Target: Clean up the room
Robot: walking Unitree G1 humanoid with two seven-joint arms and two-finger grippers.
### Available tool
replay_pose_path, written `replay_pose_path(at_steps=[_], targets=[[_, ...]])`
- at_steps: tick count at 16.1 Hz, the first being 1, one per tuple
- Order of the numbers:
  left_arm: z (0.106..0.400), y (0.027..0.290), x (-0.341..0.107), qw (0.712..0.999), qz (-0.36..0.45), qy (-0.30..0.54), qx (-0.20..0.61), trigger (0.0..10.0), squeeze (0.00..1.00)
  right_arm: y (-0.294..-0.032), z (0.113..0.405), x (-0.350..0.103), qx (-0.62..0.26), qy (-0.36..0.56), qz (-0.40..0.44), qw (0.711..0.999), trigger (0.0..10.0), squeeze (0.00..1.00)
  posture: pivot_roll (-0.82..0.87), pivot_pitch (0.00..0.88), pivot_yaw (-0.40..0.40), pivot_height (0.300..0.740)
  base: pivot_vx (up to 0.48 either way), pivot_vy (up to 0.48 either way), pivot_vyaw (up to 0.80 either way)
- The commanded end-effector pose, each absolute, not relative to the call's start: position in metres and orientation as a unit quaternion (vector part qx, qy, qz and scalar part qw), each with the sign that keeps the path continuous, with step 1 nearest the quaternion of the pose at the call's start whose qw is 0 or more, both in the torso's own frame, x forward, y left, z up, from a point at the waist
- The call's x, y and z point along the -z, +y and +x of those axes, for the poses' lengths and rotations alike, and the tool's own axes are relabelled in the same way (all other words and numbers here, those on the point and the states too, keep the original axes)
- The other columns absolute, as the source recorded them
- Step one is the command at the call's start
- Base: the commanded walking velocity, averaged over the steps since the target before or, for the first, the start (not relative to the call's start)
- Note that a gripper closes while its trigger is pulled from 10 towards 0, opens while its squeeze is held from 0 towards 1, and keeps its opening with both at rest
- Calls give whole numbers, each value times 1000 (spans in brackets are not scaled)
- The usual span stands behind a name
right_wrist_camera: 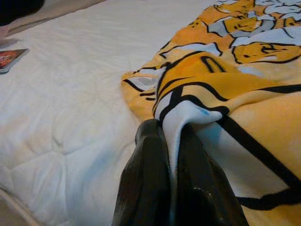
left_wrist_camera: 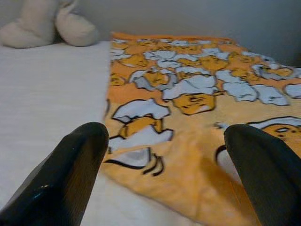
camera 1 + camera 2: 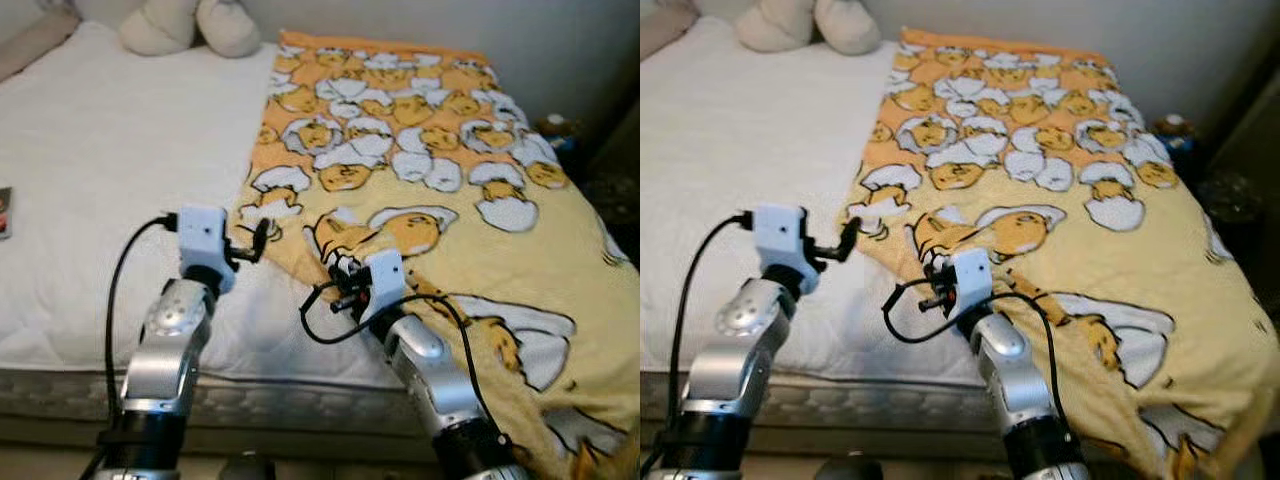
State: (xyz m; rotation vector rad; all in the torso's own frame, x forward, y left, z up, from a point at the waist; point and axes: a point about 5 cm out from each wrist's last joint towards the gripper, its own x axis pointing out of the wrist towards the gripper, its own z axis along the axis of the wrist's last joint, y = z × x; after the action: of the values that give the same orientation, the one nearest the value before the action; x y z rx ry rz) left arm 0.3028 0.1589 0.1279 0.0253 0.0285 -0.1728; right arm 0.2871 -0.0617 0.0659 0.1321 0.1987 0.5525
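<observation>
Clearly, right fingers [image 1: 181, 155] pinching blanket [image 1: 244, 94]

The blanket [image 3: 430, 190] lay over the right part of the bed [image 3: 110, 190], its near left edge between the two grippers. The right gripper [image 1: 171, 141] had a fold of that edge pinched between its fingers; the left gripper [image 2: 164, 155] stood spread just before the edge. A stuffed toy [image 3: 190, 25] sat far beyond the fingers, and a book [image 1: 11, 59] lay well off to their left on the bed
</observation>
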Motion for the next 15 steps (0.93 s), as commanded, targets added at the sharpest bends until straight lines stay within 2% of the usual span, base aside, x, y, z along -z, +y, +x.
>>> replay_pose_path(at_steps=[1, 9, 13, 15], targets=[[302, 157, -129, 996, 17, 11, 90, 10000, 0, -63, 286, -67, -276, 96, 65, 954, 0, 0, 122, 37, -43, 740, 0, 0, 0], [301, 158, -129, 996, 18, 11, 90, 10000, 0, -57, 279, -57, -310, 119, 58, 941, 0, 0, 126, 37, -40, 740, 0, 462, 0], [302, 157, -129, 996, 17, 9, 89, 10000, 0, -54, 283, -50, -331, 134, 34, 933, 0, 0, 128, 43, -38, 740, 0, 0, 0], [302, 157, -130, 996, 17, 8, 90, 10000, 0, -50, 279, -44, -363, 147, 27, 920, 0, 0, 128, 43, -38, 740, 0, 0, 0]])
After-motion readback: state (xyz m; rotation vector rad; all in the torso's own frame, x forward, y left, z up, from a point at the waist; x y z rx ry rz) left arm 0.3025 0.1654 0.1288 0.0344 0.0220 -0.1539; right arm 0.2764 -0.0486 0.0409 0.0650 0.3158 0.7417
